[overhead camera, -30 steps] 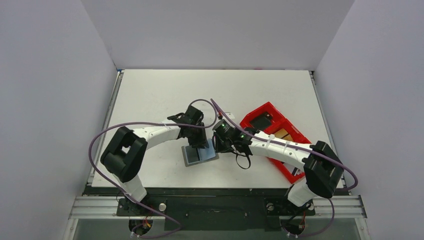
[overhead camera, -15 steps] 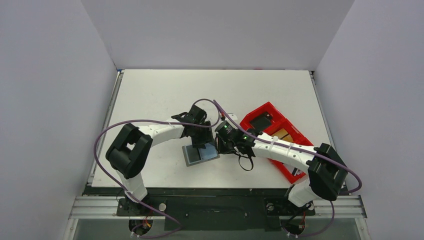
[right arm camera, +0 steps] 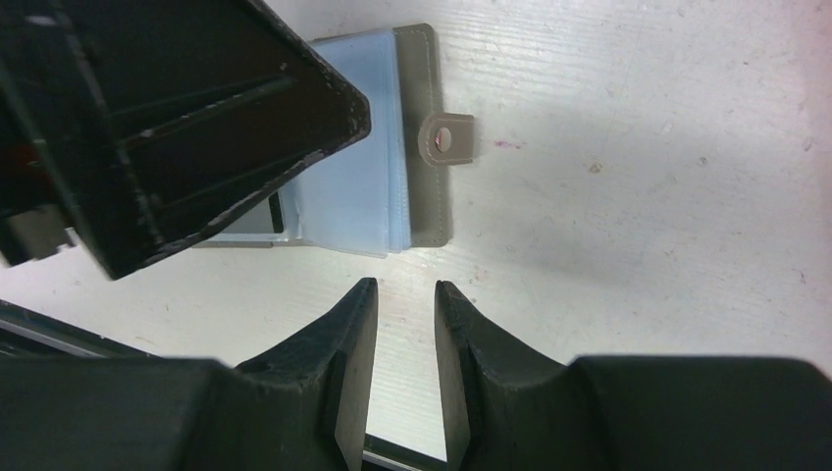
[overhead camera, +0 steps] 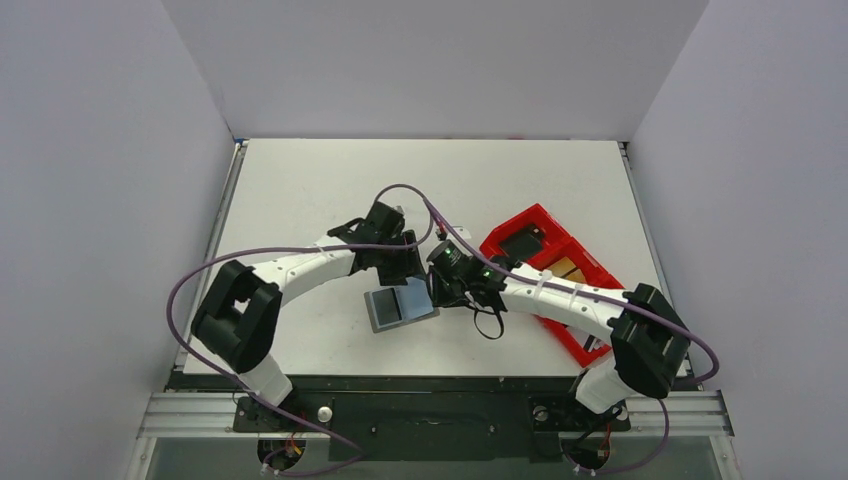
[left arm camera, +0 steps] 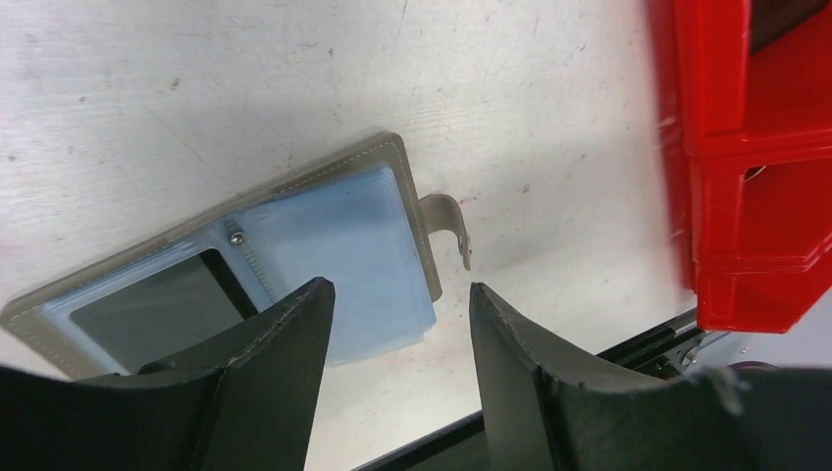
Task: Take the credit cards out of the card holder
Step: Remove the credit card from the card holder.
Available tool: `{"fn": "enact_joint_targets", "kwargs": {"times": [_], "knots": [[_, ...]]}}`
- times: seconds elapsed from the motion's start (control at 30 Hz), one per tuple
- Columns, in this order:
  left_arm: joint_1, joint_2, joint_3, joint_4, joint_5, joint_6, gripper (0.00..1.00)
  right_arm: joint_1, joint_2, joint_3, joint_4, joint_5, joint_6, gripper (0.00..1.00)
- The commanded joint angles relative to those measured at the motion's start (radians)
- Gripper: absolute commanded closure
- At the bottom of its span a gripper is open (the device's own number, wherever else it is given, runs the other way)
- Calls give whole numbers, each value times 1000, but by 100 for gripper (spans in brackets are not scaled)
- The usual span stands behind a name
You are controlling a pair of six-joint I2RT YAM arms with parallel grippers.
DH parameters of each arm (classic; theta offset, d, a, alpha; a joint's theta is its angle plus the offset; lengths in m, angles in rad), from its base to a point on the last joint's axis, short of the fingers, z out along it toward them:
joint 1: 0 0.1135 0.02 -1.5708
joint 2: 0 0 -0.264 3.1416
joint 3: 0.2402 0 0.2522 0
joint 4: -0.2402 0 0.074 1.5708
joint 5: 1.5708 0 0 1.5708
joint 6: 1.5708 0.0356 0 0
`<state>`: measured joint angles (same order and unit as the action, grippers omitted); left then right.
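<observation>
Over card holder (overhead camera: 400, 305), L gripper (left arm camera: 400, 294) has opened wide, empty; R gripper (right arm camera: 405, 289) narrow gap, empty.

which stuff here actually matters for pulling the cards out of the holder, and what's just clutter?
Job:
- card holder, lying open
- left end effector, open above it
- right end effector, holding nothing, beside it
- tan flat piece in the tray, possibly a card; too small to be sure

Lying about:
- red tray
- black block inside it
</observation>
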<state>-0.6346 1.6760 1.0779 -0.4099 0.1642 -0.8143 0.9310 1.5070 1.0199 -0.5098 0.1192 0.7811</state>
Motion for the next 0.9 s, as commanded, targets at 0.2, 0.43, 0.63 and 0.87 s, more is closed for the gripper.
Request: {"fn": "enact_joint_targets", "kwargs": {"times": [0.2,0.43,0.63,0.87], "knots": [[92,-170,-117,-44,-45,48,62,28,112,122,86,-102,-17,75],[137,-226,-205,-65,-80,66,77,28,220,157,181,-230,-12,75],[157,-237,-241,-64,-79,76,85,27,308,194,224,-272,0,75],[164,-194,-238,-45,-68,84,93,8,352,179,271,-263,33,75]]}}
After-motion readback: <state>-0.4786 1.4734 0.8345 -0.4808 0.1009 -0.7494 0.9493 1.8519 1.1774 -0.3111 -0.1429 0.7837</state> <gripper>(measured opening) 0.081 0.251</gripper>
